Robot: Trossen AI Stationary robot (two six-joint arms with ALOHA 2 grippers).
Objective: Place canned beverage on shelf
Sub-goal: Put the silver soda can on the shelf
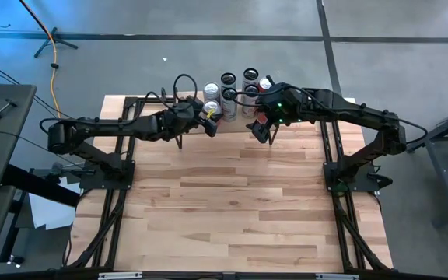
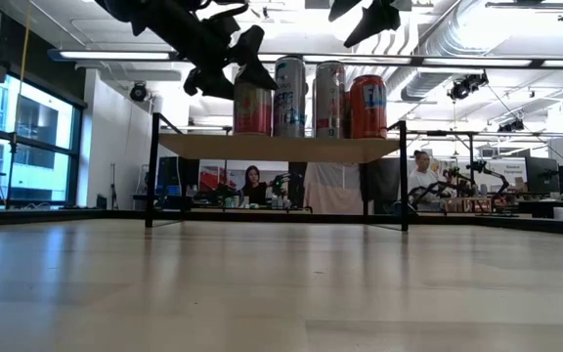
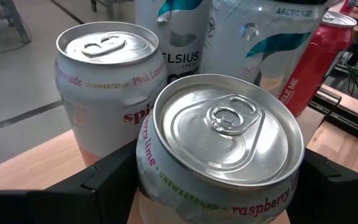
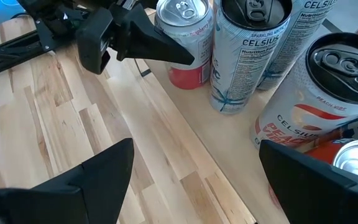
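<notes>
The shelf (image 2: 281,148) stands at the table's far middle, its wood plank top on thin black legs. Several cans stand on it. My left gripper (image 1: 208,118) is shut on a white and pink raspberry-lime can (image 3: 222,137), which stands upright on the plank's left part (image 2: 252,110). Just beyond it stand a pink-lemonade can (image 3: 104,81), tall Celsius cans (image 3: 260,43) and a red can (image 3: 319,56). My right gripper (image 1: 264,131) is open and empty, above the plank's near edge (image 4: 191,180). My left gripper holds the raspberry-lime can by its upper side wall (image 3: 149,171), just below the top rim, pinched between the two fingers (image 3: 104,177). The fingers come slanting down from the table's left. The can is upright, its base on the shelf's plank (image 4: 188,78).
The shelf's plank (image 4: 229,143) has bare room along its near edge, in front of the cans. The wood table (image 1: 239,202) stretches toward the near edge. Black arm frames (image 1: 115,179) stand at the table's left and right sides. People sit in the room behind (image 2: 254,184).
</notes>
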